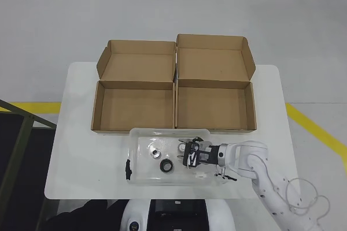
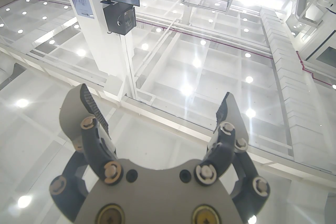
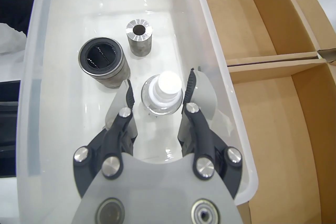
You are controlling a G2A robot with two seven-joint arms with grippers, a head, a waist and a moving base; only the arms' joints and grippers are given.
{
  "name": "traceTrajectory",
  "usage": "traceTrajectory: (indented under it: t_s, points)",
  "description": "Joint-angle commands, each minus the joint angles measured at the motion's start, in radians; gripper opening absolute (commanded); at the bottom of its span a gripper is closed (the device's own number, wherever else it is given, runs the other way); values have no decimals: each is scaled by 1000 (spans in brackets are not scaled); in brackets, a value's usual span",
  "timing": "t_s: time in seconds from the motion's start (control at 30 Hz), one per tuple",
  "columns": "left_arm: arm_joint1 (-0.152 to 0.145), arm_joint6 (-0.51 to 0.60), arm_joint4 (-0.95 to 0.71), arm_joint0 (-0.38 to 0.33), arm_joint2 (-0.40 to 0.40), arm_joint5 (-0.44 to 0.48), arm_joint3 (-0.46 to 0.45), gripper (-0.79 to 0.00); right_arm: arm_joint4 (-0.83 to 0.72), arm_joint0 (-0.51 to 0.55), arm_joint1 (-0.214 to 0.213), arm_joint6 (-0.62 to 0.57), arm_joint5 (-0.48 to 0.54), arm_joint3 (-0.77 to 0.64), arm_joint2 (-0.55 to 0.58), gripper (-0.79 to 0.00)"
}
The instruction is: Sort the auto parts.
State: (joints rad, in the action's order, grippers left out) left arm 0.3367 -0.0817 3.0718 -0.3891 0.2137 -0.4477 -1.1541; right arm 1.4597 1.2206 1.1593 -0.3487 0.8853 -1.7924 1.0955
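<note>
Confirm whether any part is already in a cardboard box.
No: the bearing, the metal sleeve and the white-capped part all stand in the clear bin, outside the cardboard boxes.

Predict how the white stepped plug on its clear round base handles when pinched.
The white stepped plug looks plastic, so probably light. Its smooth round sides may slip in the closing right gripper. Upright on a wide base, it likely won't tip.

Glossy translucent plastic bin (image 3: pixel 204 25); brushed metal sleeve (image 3: pixel 139 42) (dull sides); matt brown cardboard boxes (image 1: pixel 133 110); smooth white plastic cap (image 3: pixel 170 83).
</note>
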Motion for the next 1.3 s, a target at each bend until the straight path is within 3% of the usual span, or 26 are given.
traceTrajectory:
  t_s: [0.0, 0.07, 0.23, 0.8, 1.27]
  points:
    - [0, 0, 0, 0, 0, 0, 0, 0, -1, -2, -1, -1, -1, 3, -2, -468]
    - [0, 0, 0, 0, 0, 0, 0, 0, 3, -5, -2, 1, -8, 3, -3, -533]
    - [0, 0, 0, 0, 0, 0, 0, 0, 6, 2, -7, 15, -5, -4, 1, -785]
    - [0, 0, 0, 0, 0, 0, 0, 0, -68, 90, -43, 64, 65, -227, 119, -785]
    - [0, 0, 0, 0, 0, 0, 0, 0, -297, 23, -42, 202, 59, -209, 128, -785]
